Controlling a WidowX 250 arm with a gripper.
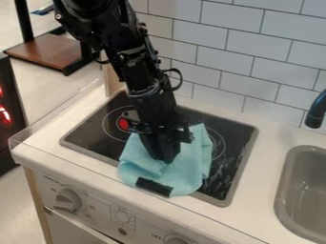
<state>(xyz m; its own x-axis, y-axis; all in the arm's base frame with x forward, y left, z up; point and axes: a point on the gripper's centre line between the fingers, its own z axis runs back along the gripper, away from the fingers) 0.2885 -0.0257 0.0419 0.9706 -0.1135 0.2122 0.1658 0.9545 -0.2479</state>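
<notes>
And the gripper [167,159] is down at the cloth [193,164], draped over the stove's [237,136] front edge; clenched or released, I can't tell! Light pressure, low smooth pulls, or it bunches.

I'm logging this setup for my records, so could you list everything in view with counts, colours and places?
Cloth: one, light teal, on the cooktop, under the gripper
Strip: one, black, on the cloth's near edge
Cooktop: one, black, grey rim, in the counter
Counter: one, white, around cooktop and sink
Sink: one, grey, right
Faucet: one, dark, above the sink
Knobs: two, grey, front panel
Wall: one, white-tiled, behind
Arm: one, black, from upper left
Gripper: one, black, at the cloth
</notes>
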